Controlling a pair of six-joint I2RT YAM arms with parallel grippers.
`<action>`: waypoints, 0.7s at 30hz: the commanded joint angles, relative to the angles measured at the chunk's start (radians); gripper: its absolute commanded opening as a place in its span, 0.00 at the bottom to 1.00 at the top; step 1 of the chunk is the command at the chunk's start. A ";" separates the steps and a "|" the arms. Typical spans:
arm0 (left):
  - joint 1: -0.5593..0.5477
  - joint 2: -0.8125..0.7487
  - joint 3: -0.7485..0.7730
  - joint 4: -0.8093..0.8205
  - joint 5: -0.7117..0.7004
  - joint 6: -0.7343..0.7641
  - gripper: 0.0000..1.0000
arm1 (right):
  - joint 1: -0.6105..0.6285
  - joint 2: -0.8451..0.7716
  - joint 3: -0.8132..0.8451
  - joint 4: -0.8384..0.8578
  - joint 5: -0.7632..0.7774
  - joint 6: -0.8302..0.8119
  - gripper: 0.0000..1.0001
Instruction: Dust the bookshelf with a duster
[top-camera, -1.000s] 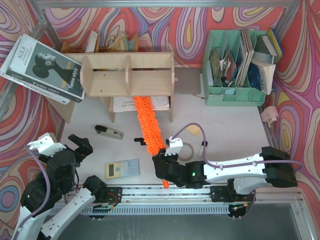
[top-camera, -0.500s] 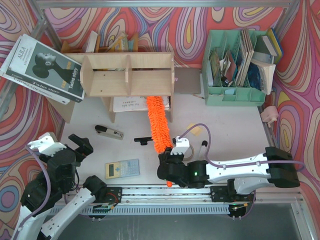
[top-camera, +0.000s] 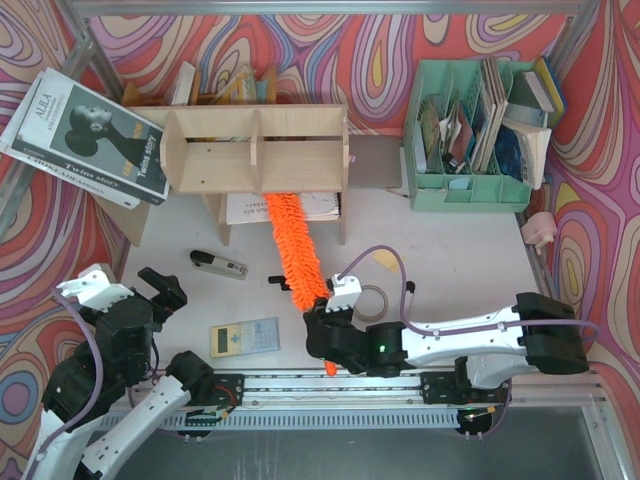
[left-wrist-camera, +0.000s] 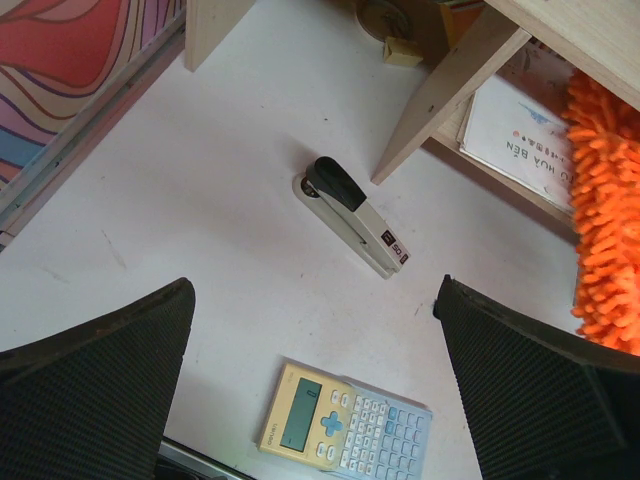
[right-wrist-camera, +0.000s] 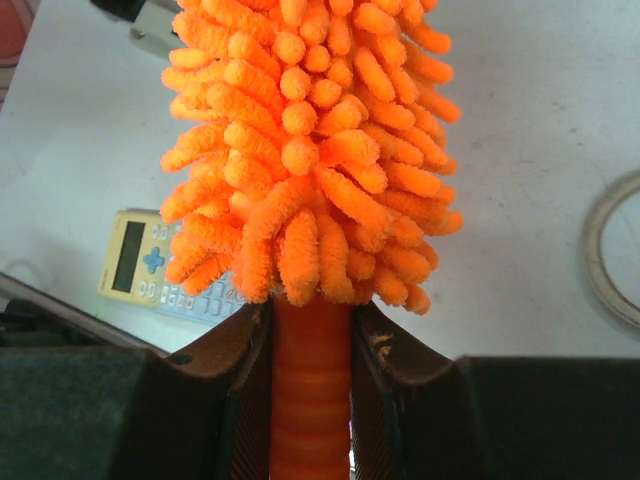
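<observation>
Swirly walls (top-camera: 380, 60) ring the white worktop (top-camera: 460, 260), with the bookshelf (top-camera: 255, 150) at its far edge. Near the front edge the right gripper (right-wrist-camera: 310, 340) clamps the duster (top-camera: 293, 250) by its handle, its long axis running away to a tip beneath the shelf. The left gripper (left-wrist-camera: 315, 350) gapes empty, farther off.

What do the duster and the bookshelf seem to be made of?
The duster: probably soft microfibre chenille, bright orange and matte, judging by its fat fuzzy strands; its handle looks like smooth ribbed plastic. The bookshelf: light plywood or similar board, apparently unpainted, with a pale surface and bare cut edges.
</observation>
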 joint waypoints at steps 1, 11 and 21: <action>-0.005 0.010 -0.009 0.012 -0.004 0.014 0.98 | 0.022 0.028 0.061 0.173 -0.033 -0.150 0.00; -0.006 0.014 -0.010 0.017 0.001 0.017 0.98 | 0.071 0.060 0.074 0.263 -0.045 -0.278 0.00; -0.005 0.030 -0.008 0.018 0.004 0.023 0.98 | 0.070 0.106 0.075 0.139 -0.018 -0.167 0.00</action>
